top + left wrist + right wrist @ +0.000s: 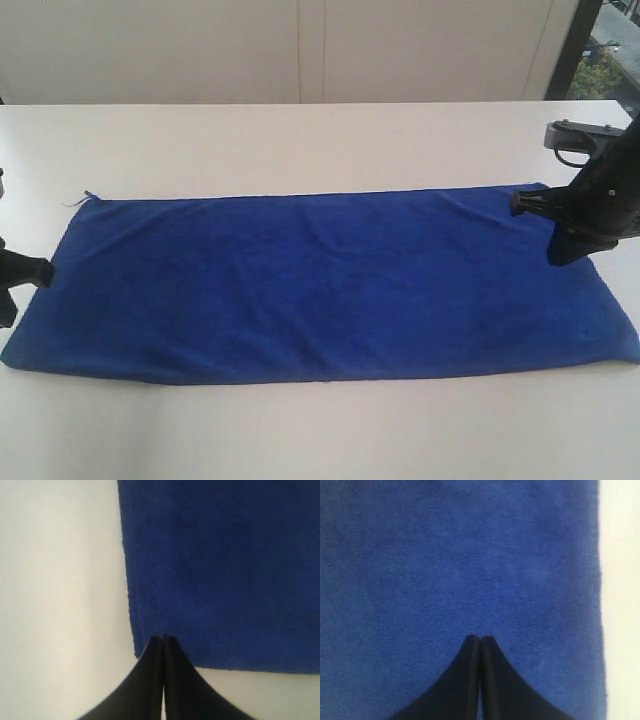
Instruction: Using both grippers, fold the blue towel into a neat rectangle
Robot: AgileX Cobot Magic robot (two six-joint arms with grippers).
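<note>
**Both claws closed at the ends of one flat towel**

I have one blue towel (320,285) in front of me, and it lies spread out in a single layer on the white surface (300,140). It is a long rectangle of soft, short-piled cloth, plain deep blue, with slightly wavy edges and a few shallow wrinkles. One small blue loop (86,197) sticks out from a corner on the left claw's end.

I count two claws, each with two slim black fingers that taper to a point.

The left claw (45,270) has its fingers pressed together with nothing between them. In its wrist view the paired tips (163,638) sit just over the towel (220,570) close to one corner. The short edge runs away ahead of them, and the smooth, matt surface (60,580) lies bare to one side. I cannot tell whether the tips touch the cloth.

The right claw (517,203) is also closed and empty. It sits over the opposite end of the towel, about midway along that end. Through its wrist camera the joined tips (480,639) have fuzzy blue pile (460,555) all around them. A narrow strip of surface (620,580) shows beyond the towel's edge to one side.

The two claws are well apart, with almost the whole length of the towel between them.
</note>
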